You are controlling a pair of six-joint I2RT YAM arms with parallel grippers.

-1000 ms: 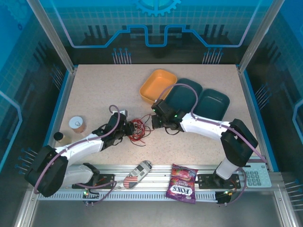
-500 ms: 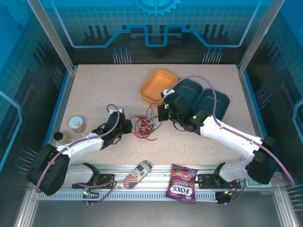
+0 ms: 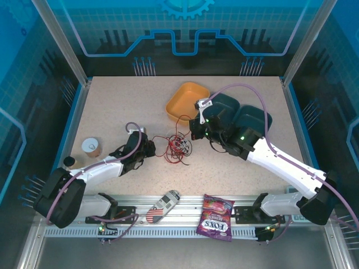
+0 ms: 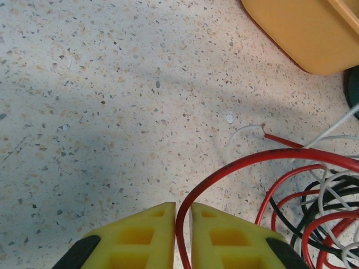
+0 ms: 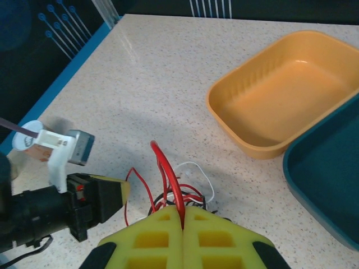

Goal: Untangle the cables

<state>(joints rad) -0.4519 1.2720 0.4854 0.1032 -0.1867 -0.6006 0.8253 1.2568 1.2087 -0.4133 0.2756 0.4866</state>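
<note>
Cables [image 3: 176, 147]: red, black, white, one tangle on the table [image 3: 112, 106], near orange tray [image 3: 187, 100]. Left gripper [image 4: 183, 208] pinches red cable [image 4: 180, 241] at tangle's left side, jaws narrow. Right gripper [image 5: 183, 216] clamped tight on a loop of red cable rising from the heap

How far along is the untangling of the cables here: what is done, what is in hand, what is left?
Done: nothing separated yet; the red cable, black cable and white cable are in one tangle. In hand: the left gripper and the right gripper are each shut on a stretch of red cable, on opposite sides of the tangle. Left: freeing all three cables.
</note>
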